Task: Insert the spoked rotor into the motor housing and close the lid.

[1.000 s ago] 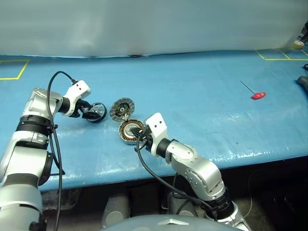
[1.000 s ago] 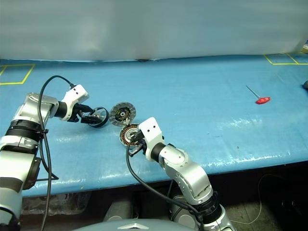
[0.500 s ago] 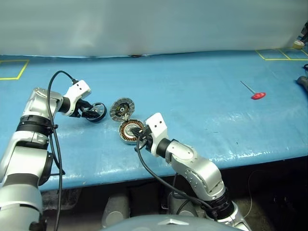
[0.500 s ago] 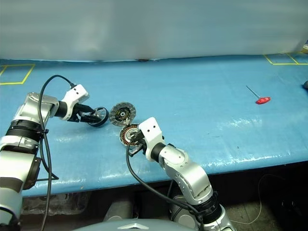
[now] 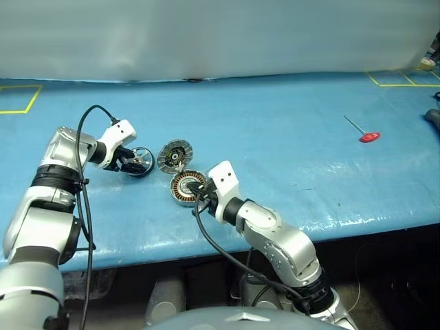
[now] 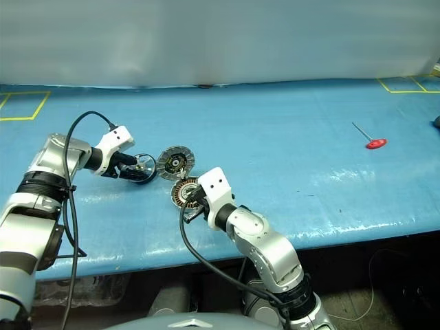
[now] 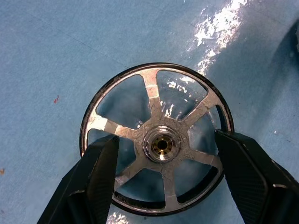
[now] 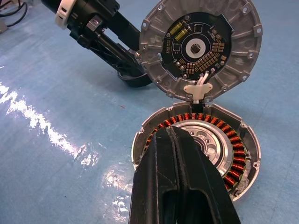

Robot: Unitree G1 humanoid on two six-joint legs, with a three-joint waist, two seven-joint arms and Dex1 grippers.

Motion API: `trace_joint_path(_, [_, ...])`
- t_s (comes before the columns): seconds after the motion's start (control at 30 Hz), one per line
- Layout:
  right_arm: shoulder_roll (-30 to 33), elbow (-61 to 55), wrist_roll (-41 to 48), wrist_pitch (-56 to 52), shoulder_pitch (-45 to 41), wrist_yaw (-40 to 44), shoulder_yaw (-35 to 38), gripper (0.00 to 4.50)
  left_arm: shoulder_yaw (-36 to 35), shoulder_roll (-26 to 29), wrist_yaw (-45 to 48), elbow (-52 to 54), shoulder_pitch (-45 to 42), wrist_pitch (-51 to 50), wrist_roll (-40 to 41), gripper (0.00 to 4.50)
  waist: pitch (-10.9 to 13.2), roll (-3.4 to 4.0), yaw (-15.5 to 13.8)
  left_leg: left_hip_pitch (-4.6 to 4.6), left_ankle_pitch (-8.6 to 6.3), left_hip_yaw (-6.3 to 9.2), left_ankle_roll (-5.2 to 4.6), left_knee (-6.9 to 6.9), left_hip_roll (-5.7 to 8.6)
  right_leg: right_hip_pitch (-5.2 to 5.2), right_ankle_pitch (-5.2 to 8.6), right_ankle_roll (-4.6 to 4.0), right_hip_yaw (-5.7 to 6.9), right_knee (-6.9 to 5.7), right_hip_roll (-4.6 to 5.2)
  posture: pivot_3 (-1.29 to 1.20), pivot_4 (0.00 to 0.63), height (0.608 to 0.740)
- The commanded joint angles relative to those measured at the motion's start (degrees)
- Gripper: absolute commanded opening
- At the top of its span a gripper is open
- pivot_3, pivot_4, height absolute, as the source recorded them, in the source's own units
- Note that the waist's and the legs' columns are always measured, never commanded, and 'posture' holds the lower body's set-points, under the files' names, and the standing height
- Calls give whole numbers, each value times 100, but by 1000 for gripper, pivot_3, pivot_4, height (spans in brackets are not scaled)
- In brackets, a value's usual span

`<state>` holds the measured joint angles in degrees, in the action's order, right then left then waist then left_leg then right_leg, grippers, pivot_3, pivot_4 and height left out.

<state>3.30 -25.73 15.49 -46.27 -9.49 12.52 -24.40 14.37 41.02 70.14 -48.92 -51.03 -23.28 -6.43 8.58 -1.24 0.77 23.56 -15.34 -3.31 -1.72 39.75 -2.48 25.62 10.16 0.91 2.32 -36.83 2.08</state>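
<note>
The spoked rotor (image 7: pixel 159 144), a dark-rimmed wheel with shiny spokes, lies on the blue table at the left. My left gripper (image 7: pixel 163 143) is open over it, one black finger (image 7: pixel 100 163) to each side of the hub. To its right the motor housing (image 5: pixel 184 187) lies open side up, showing its copper windings (image 8: pixel 236 163). The lid (image 5: pixel 174 155) stands tilted up from the housing's far edge, inner face towards me. My right gripper (image 8: pixel 170 135) is shut with nothing in it, its tips over the housing's middle.
A red-handled tool (image 5: pixel 368 136) lies far to the right on the blue mat (image 5: pixel 289 137). Yellow tape marks sit at the back left (image 5: pixel 17 100) and back right (image 5: pixel 399 77). The table's front edge (image 5: pixel 275 237) runs close below the housing.
My left gripper's fingers have narrowed a little over the rotor, and its wrist has edged slightly towards the lid. The right arm, housing and lid have not moved.
</note>
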Motion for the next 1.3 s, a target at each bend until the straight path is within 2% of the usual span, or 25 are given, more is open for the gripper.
trace_joint_path(0.03, [-61, -262, -16, 140, 19, -5, -15, 0, -21, 3, -19, -49, -192, 117, -65, 3524, 0, 0, 1, 0, 0, 0, 0, 0, 0, 0, 0, 0, 0, 0, 0, 0, 150, 740])
trace_joint_path(0.23, [-61, -255, -44, 125, 7, 26, -11, 0, -27, -8, -3, -86, -195, 134, -81, 3524, 0, 0, 2, 0, 0, 0, 0, 0, 0, 0, 0, 0, 0, 0, 0, 0, 150, 740])
trace_joint_path(0.4, [-63, -241, -50, 113, -14, 44, -15, 0, -38, 58, 9, -83, -182, 126, -94, 1978, -1, 0, 1, -1, 0, -1, 0, 0, 0, -1, 0, 0, 0, 0, 0, 0, 150, 740])
trace_joint_path(0.43, [-67, -231, -51, 113, -22, 46, -17, 0, -44, 77, 4, -92, -188, 132, -97, 1847, -1, 0, -2, -3, 0, -1, 0, 0, 0, -2, 0, 0, -1, -2, 0, 0, 150, 740])
trace_joint_path(0.73, [-97, -161, -57, 144, -63, 74, -18, 0, -156, 333, 28, 205, -122, 208, -33, 1847, 0, -1, 26, -1, 0, 1, 0, 6, -2, -1, 0, 0, 0, -4, -1, 0, 150, 740])
trace_joint_path(0.9, [-113, -128, -62, 161, -77, 90, 3, 0, -515, 582, 0, 610, 27, 119, 270, 1847, 1, -2, 38, 2, 0, 3, 0, 6, -5, 1, 0, 0, 0, -3, 0, 0, 150, 740])
trace_joint_path(1.07, [-113, -114, -65, 166, -84, 118, 18, 0, -1298, 942, -155, 1667, 600, -125, 851, 1847, 1, -3, 53, 1, -1, 3, -1, 6, -13, 1, 0, 0, -1, -2, 3, 0, 150, 740])
trace_joint_path(1.3, [-19, -46, -61, 159, -139, 212, 141, 0, -2376, 1175, -411, 3499, 1633, -746, 1750, 1847, 1, -3, 42, 1, 0, 7, -1, 6, -19, -1, 0, 0, 2, -3, 14, 0, 150, 740])
